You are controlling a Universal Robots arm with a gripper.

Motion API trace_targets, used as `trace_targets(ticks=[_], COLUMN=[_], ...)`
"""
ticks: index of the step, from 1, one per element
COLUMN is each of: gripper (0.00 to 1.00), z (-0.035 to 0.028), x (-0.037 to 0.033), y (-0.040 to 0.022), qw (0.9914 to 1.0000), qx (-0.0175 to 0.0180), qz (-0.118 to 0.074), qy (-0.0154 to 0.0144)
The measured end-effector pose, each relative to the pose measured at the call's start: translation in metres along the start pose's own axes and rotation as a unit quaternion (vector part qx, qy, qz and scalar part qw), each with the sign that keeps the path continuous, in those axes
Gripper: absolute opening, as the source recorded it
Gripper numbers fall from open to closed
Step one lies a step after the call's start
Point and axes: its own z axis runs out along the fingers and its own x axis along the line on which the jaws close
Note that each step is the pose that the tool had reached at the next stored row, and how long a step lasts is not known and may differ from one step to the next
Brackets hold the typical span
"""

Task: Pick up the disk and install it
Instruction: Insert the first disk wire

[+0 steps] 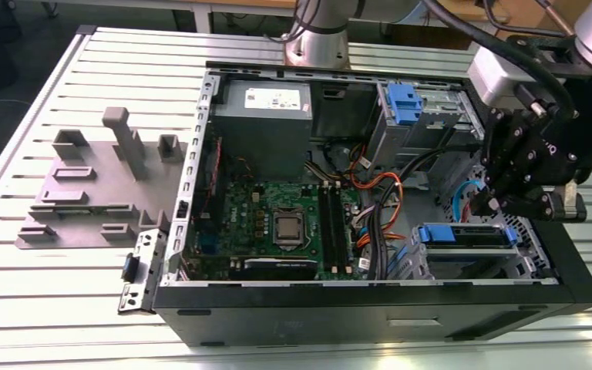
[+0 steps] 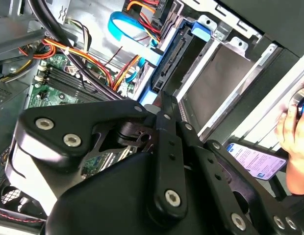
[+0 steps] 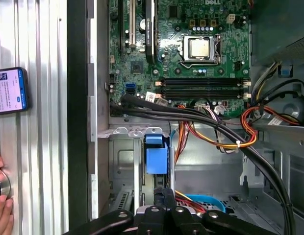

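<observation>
Hand (image 3: 163, 193): black two-finger unit. The fingers read as pressed together in both wrist views, with nothing visible between them. The tips sit at the blue end of the disk (image 3: 157, 155), a flat silver hard drive in blue plastic carrier rails. Touching or just off, cannot tell.

Disk location: inside the open black tower computer case (image 1: 378, 312), slotted into the metal drive cage (image 1: 502, 266) at the case corner nearest the hand.

Progress, as a judgement: the pick is done and the disk is in its slot. Open item is whether it is fully home and latched, which isn't visible.

Clearance:
- The cage's sheet-metal edges sit close on both sides of the slot.
- A black cable bundle (image 3: 191, 115) and an orange-red wire loom (image 3: 269, 122) cross the case just beside the cage.
- A blue flat cable (image 2: 125, 27) loops nearby.
- The green motherboard (image 3: 191, 49) lies deeper in the case.
- Free room is out through the case's open side.

Outside the case, on the slatted metal table (image 1: 28, 301):
- The grey plastic slotted stand (image 1: 90, 185) is well apart.
- A person's hand (image 3: 0, 200) and a dark phone (image 3: 10, 90) are just beside the case wall.
</observation>
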Motion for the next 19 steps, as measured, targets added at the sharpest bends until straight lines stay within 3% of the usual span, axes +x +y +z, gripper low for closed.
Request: trace_targets(ticks=[8,19], gripper=[0.11,0.11], z=[-0.0031,-0.0032], x=[-0.0018,-0.0052], y=[-0.0046,-0.0191], qw=[1.00000,1.00000], qx=[-0.0001,-0.0019], qz=[0.000,0.000], qy=[0.0000,0.0001])
